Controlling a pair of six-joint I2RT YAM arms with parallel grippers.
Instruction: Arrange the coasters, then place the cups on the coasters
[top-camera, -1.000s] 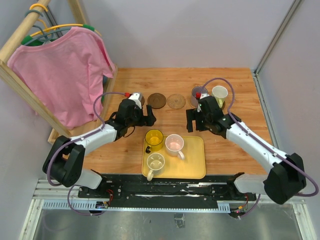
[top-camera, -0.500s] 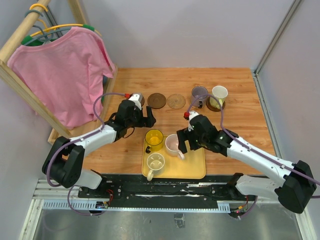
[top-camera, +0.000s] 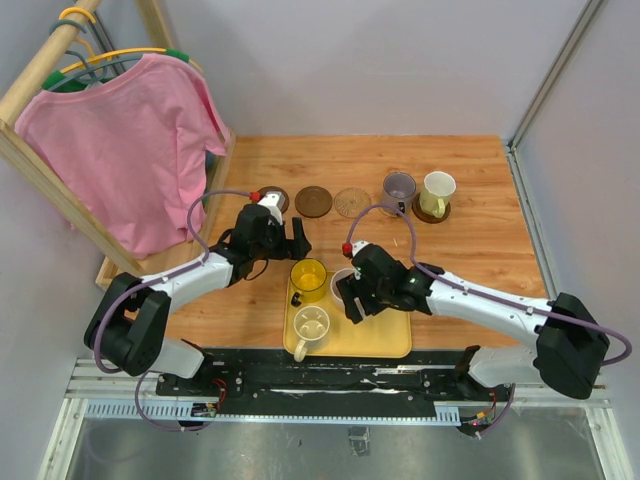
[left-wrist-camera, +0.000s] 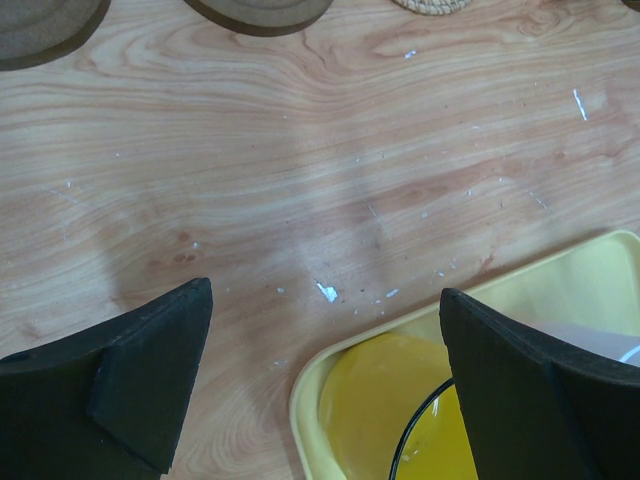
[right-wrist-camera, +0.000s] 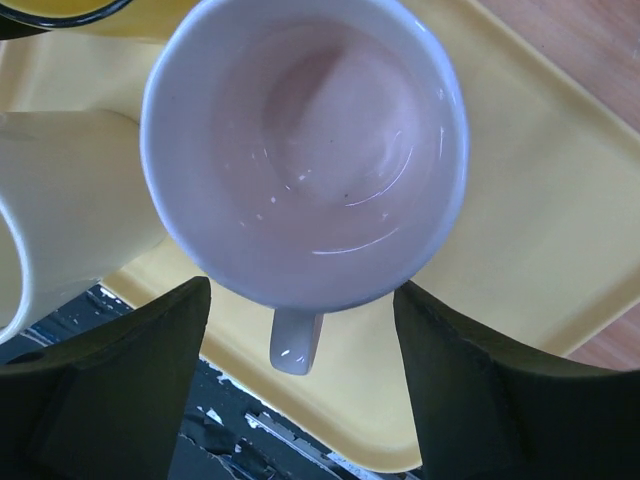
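My right gripper (top-camera: 347, 292) hovers open over the pinkish white cup (right-wrist-camera: 305, 150) on the yellow tray (top-camera: 388, 332). Its fingers (right-wrist-camera: 130, 370) stand either side of the cup's handle (right-wrist-camera: 297, 342) without touching it. The translucent yellow cup (top-camera: 308, 277) and the cream cup (top-camera: 311, 324) share the tray. My left gripper (top-camera: 291, 238) is open and empty just beyond the tray's far left corner, above bare wood. At the back lie a dark brown coaster (top-camera: 313, 201) and a tan coaster (top-camera: 352, 202). The purple-grey cup (top-camera: 399, 187) and the pale cup (top-camera: 437, 192) stand back right.
A wooden rack with a pink shirt (top-camera: 120, 140) fills the left side, close to my left arm. Another dark coaster (top-camera: 277, 196) peeks out behind the left wrist. A grey wall edge (top-camera: 525, 200) bounds the table on the right.
My right arm has swung from the back right cups down and left to the tray and now sits over the pinkish white cup. The left arm has stayed put.
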